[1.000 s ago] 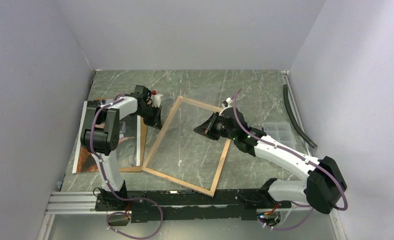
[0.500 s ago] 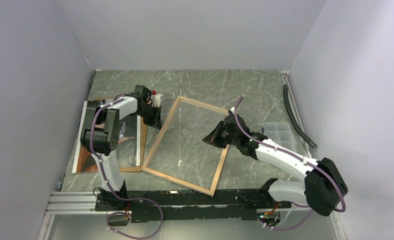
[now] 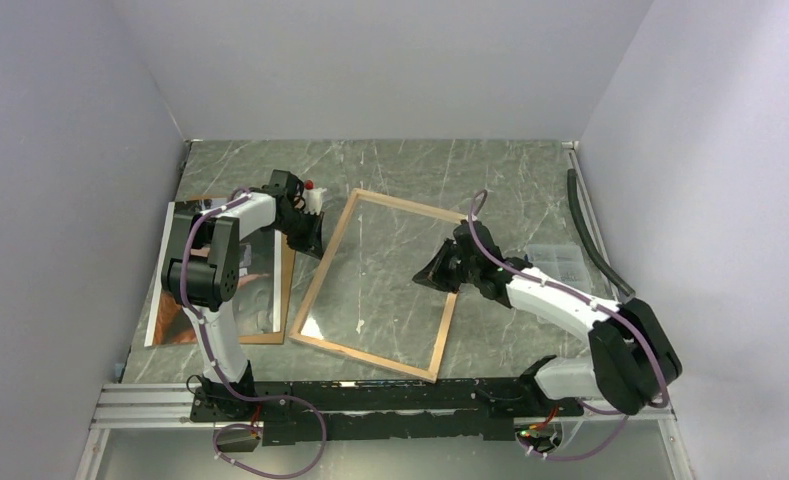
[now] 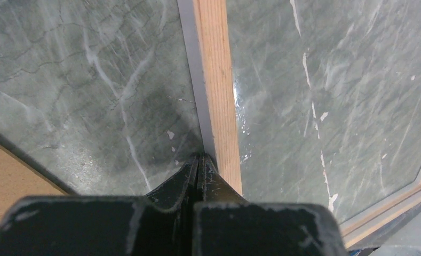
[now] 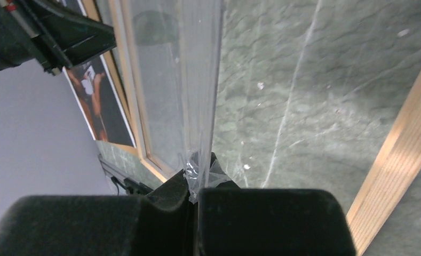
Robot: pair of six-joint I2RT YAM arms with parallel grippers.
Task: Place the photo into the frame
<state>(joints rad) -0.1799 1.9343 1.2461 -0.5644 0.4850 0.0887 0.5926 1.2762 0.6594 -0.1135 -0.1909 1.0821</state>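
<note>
The frame (image 3: 363, 357) lies wood side up on the table (image 3: 470, 170). The right gripper (image 5: 195, 170) pinches a clear sheet (image 5: 200, 96) tilted over it, and the left gripper (image 4: 200, 157) — closed, empty — touches its left rail. The photo (image 3: 170, 318), dark and orange-brown, rests at the left on a brown board (image 4: 8, 186).

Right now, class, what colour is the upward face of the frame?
Pale natural wood; the frame shows it best in the left wrist view.

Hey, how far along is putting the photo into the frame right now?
Done: the frame lies wood side up. In hand: the right end effector pinches the clear sheet, tilted over it; the shut left end effector sits against the frame's left rail. Left: the photo lies outside, to the left.
</note>
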